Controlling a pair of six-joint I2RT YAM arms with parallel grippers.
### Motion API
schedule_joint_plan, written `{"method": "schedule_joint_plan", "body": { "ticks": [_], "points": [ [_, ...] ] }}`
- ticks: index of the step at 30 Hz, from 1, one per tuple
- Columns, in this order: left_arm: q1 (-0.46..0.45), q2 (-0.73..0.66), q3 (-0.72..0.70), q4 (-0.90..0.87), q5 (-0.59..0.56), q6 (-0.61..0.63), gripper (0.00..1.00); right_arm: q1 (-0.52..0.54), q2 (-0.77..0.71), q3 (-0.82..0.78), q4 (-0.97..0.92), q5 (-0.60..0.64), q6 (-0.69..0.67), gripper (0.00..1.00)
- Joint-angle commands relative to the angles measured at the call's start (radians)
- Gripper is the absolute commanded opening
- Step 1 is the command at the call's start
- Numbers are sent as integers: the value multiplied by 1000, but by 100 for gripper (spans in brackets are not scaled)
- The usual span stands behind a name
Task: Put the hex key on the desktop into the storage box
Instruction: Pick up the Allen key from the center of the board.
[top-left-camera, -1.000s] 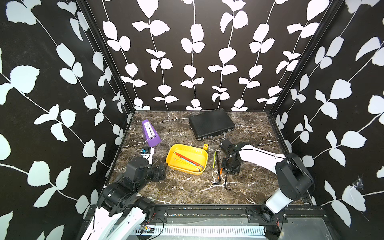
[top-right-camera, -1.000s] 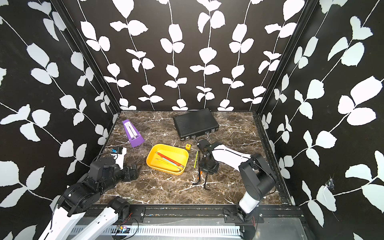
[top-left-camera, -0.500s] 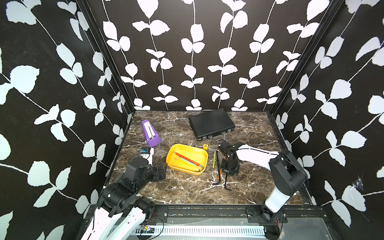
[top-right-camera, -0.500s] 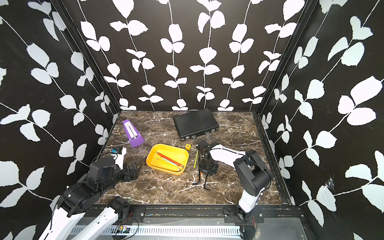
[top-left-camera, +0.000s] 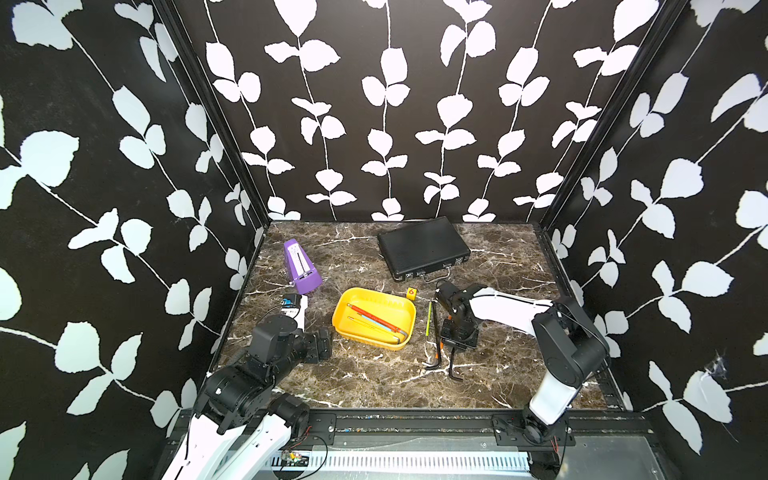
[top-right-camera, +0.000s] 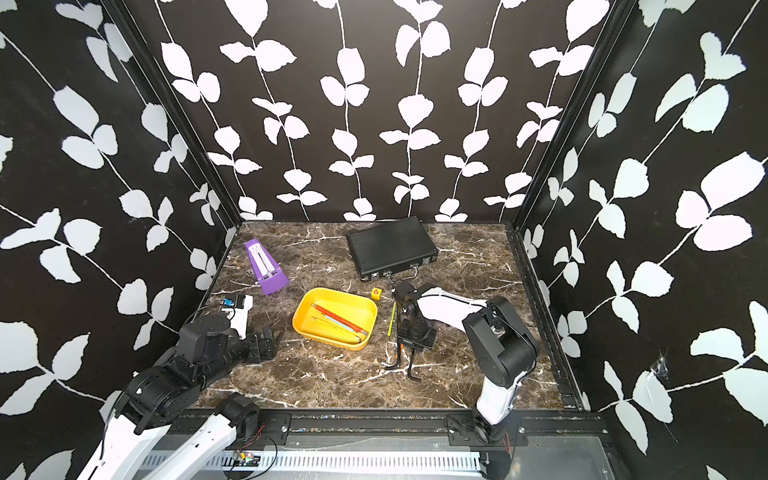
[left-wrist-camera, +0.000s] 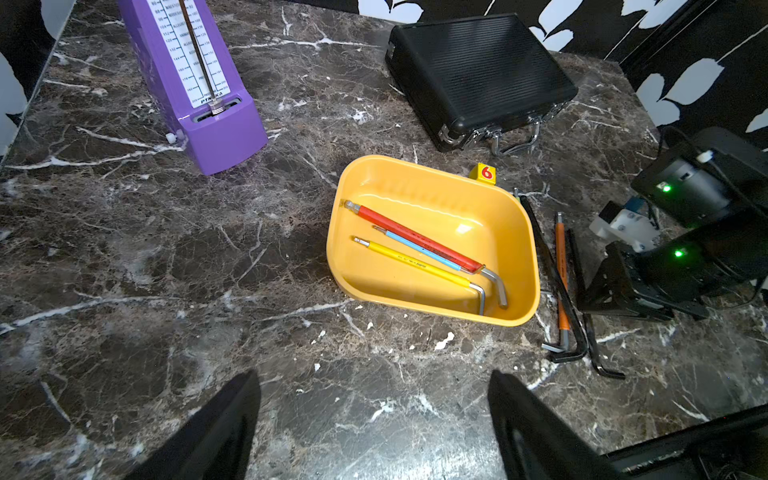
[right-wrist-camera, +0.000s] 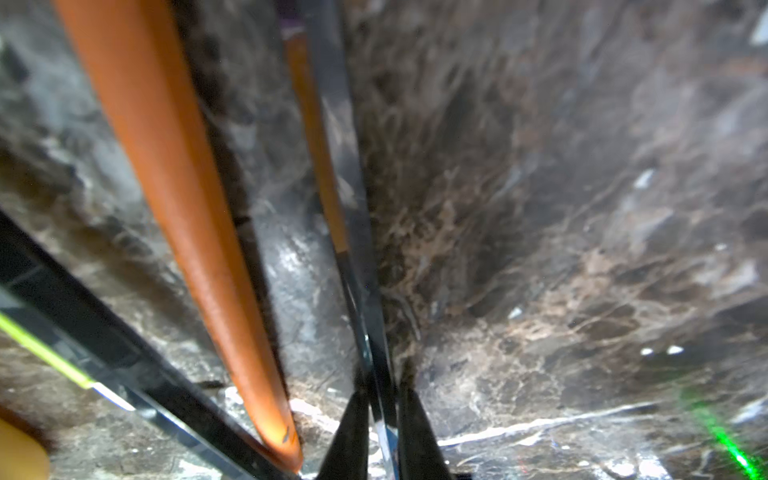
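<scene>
Left claw (left-wrist-camera: 374, 377): spread open, hovering over the worktop (left-wrist-camera: 166, 270).
Storage box (top-left-camera: 382, 302): mid-worktop, three keys inside.
Hex key (top-left-camera: 453, 365): black, flat on the worktop right of the box, beside the orange key (left-wrist-camera: 561, 270).
Right claw (right-wrist-camera: 382, 415): pinching its shaft; lift straight, clearing the neighbours.

Bare desktop (top-left-camera: 374, 376) fronting storage box (top-left-camera: 365, 343), hex key (top-left-camera: 453, 368) among other keys (top-left-camera: 434, 332) beside it

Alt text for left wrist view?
Yellow storage box on the marble desktop holds three coloured hex keys. Beside it the right gripper is down on a black hex key, near an orange hex key. Purple metronome and black case behind.
</scene>
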Motion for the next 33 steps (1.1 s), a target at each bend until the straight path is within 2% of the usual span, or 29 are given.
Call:
{"method": "schedule_joint_plan", "body": {
  "ticks": [1, 6, 12, 22, 27, 33],
  "points": [
    [-3, -7, -10, 20, -3, 6, 87, -1, 50, -13, -23, 7, -7, 9],
    [-5, -7, -10, 20, -2, 7, 87, -1, 59, -9, -28, 16, -13, 0],
    [-4, -6, -10, 20, -3, 6, 87, -1, 43, 9, -35, 49, -24, 0],
    [-5, 0, -10, 20, -2, 7, 87, -1, -48, 128, -181, 200, -78, 0],
    [-5, 2, -12, 23, 0, 7, 87, 0, -67, 262, -272, 296, -182, 0],
    [-5, 3, -12, 24, 5, 9, 87, 28, 19, 505, -238, 241, -428, 0]
  ]
}}
